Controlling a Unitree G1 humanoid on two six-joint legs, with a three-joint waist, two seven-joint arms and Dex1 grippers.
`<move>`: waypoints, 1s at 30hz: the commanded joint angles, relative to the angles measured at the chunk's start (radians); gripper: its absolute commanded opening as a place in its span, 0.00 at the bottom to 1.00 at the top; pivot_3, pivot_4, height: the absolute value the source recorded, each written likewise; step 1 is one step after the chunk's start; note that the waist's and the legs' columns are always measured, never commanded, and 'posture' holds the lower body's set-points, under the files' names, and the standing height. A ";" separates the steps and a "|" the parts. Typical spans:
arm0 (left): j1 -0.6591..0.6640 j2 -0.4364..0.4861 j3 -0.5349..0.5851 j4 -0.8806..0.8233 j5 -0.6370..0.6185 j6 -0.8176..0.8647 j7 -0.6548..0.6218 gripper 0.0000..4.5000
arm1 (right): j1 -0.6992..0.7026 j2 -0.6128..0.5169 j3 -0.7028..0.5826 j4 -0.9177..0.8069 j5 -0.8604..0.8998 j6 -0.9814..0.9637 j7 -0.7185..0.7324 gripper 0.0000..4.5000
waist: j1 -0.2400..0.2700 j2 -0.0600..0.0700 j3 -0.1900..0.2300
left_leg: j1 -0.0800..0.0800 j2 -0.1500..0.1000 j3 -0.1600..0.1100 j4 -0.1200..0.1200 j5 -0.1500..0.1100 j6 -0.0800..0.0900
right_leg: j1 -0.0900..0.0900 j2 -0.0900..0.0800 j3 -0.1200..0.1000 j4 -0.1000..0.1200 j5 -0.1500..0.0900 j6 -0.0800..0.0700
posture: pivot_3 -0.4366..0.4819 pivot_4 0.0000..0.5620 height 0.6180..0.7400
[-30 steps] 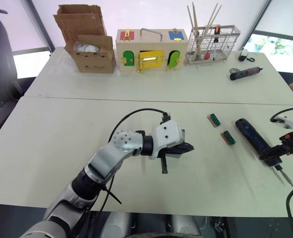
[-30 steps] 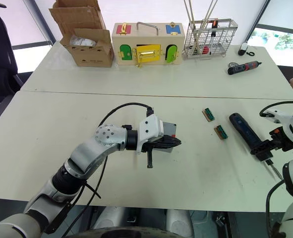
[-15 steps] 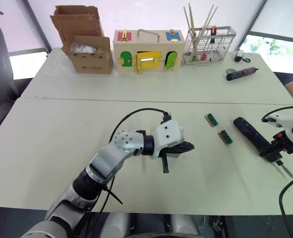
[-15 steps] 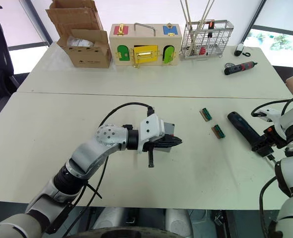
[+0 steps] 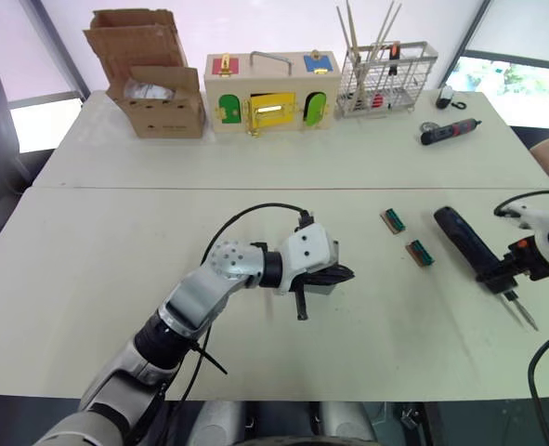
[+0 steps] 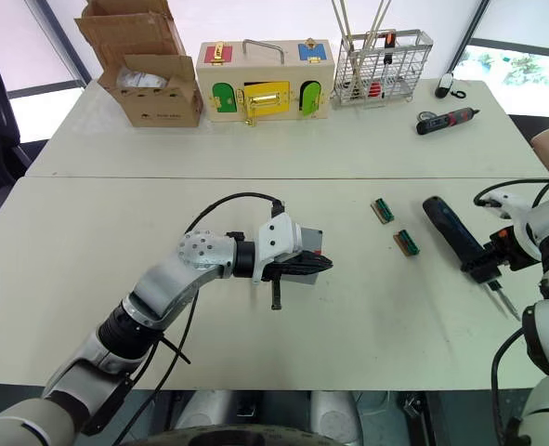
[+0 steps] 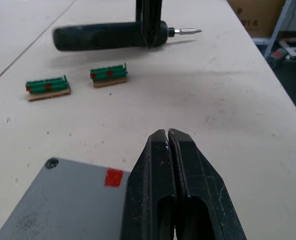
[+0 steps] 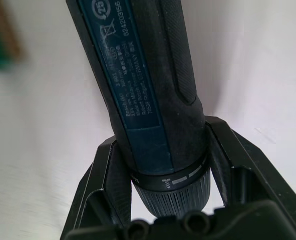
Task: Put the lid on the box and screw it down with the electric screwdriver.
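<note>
With the left gripper [image 7: 168, 137] fingers pressed together over the lidded box [image 7: 67, 200] at frame centre, the electric screwdriver [image 6: 452, 236], pinched by the right gripper [image 6: 493, 257] at the right edge, is best kept clamped near its collar.

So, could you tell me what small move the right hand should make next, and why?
Probably lift the electric screwdriver clear of the table and start carrying it towards the box. The right hand clasps it at the collar near the bit, while the box sits further to the left, under the shut left hand.
</note>
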 commanded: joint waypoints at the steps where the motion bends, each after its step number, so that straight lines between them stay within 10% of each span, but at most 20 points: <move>1: -0.042 0.011 0.054 0.033 -0.017 -0.041 -0.039 0.00 | 0.004 -0.105 -0.210 -0.184 0.144 0.207 -0.025 0.39 | 0.012 0.010 0.000 | -0.002 0.000 0.000 0.000 0.000 0.000 | -0.002 0.000 0.000 0.000 0.000 0.000 | 0.48 0.27 0.62; 7: -0.097 0.058 0.109 0.137 -0.038 -0.062 -0.130 0.00 | 0.258 -0.013 -0.819 -0.749 0.345 0.646 -0.149 0.39 | 0.048 0.012 0.000 | -0.014 0.001 -0.001 0.001 0.001 -0.002 | -0.016 -0.001 -0.001 0.010 0.000 0.000 | 0.48 0.27 0.62; 14: -0.182 0.119 0.164 0.268 -0.060 -0.070 -0.241 0.00 | 0.284 0.530 -1.233 -1.575 0.484 0.659 -0.483 0.39 | 0.046 0.012 0.000 | -0.012 0.000 -0.001 0.003 0.003 -0.004 | -0.016 0.000 0.000 0.015 0.000 0.000 | 0.48 0.27 0.62; 21: -0.208 0.126 0.180 0.254 -0.090 -0.012 -0.286 0.00 | 0.211 1.004 -1.042 -1.884 0.488 0.462 -0.895 0.39 | 0.045 0.011 -0.001 | -0.012 0.000 -0.002 0.002 0.004 -0.005 | -0.019 0.002 0.000 0.019 0.000 0.000 | 0.48 0.27 0.62; 30: -0.188 0.055 0.150 0.219 -0.054 0.026 -0.187 0.00 | 0.494 1.083 -0.717 -1.812 0.529 0.136 -1.010 0.39 | 0.035 0.011 -0.001 | -0.012 -0.004 -0.002 0.002 0.004 -0.003 | -0.018 0.001 0.000 0.019 0.000 0.000 | 0.48 0.27 0.62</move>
